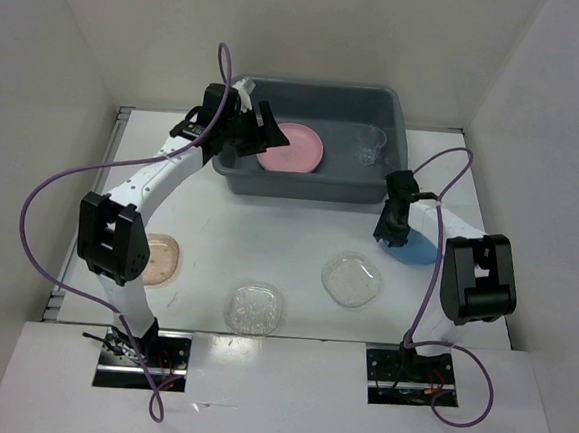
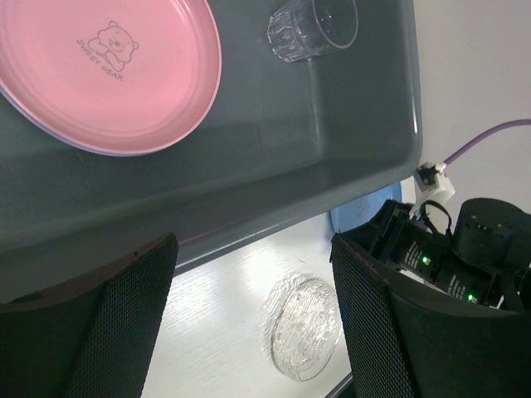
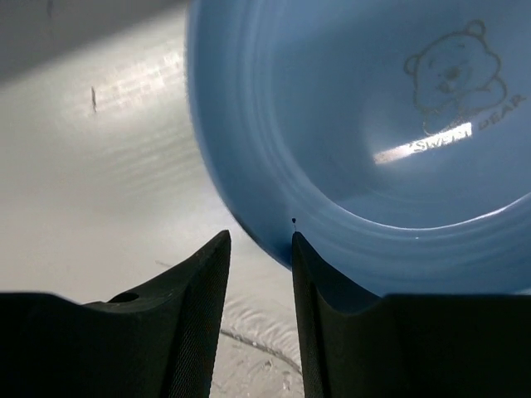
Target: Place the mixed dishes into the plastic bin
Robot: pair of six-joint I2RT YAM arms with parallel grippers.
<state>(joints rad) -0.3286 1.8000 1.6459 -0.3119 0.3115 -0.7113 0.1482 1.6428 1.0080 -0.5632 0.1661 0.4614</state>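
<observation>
Black ribbed fingers [image 3: 195, 315] of the right claw [image 3: 260, 240] fill the bottom of its wrist view. They are narrowly parted, with the rim of the blue plate [image 3: 348, 124] between them. The left finger stands clear of that rim, so nothing is clenched yet, and the right finger hides where the rim runs on. This bear-printed plate lies on the white tabletop [image 3: 99, 166], cut off at the top and right of the view.

The left claw [image 2: 253, 240] gapes wide and empty above the near wall of the grey-blue bin [image 2: 290, 157]. Inside the bin a pink plate [image 2: 108, 75] rests on a lilac plate [image 2: 58, 138], of which only a sliver shows. A clear cup [image 2: 311, 29] sits apart from them, partly cropped.

From above, the peach plate [image 1: 163, 259] is half hidden behind the left arm [image 1: 117, 238]. A clear textured dish [image 1: 352, 280] and a second clear dish [image 1: 254, 309] lie apart on the tabletop.
</observation>
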